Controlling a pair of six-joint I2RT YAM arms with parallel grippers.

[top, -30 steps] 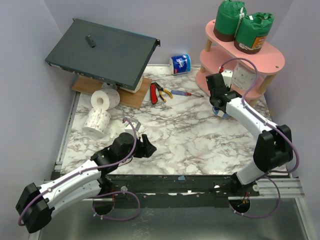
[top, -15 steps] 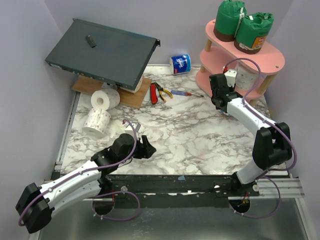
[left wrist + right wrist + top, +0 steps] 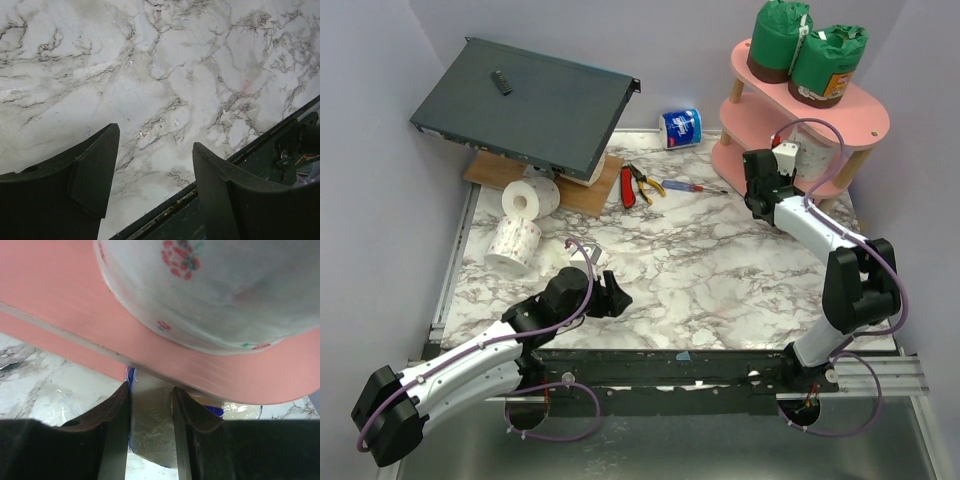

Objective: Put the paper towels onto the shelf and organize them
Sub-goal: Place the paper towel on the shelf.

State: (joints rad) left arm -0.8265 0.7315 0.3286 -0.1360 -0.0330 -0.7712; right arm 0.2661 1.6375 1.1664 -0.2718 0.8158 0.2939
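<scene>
Plainly, the right pincer (image 3: 150, 390) had its fingers drawn narrow on a blue-and-white wrapped roll (image 3: 152, 440), pinching the crinkled plastic between them, and it pointed into the shelf (image 3: 60, 285). Directly above the fingertips ran the edge of a pink board. On that board, above and a little to the right of the pincer, sat a flower-printed roll (image 3: 215, 290). The held roll lay just beneath that edge; whether it touched the underside could not be told, since the board hid the spot. Higher up, on the top board, stood two green-wrapped rolls (image 3: 780, 40). The left pincer (image 3: 156, 137) hung wide and empty over the marble table (image 3: 175, 60), well apart from the shelf. Far to the right pincer's left, two white rolls (image 3: 531, 198) lay on the table. The danger, as I judged it, was the tight gap. Pushed in too high, the soft roll could catch on the board's edge and crumple or twist out of the grip, or the light shelf could be shoved backward. The wrist above the fingers might also knock the flower-printed roll off its tier.
</scene>
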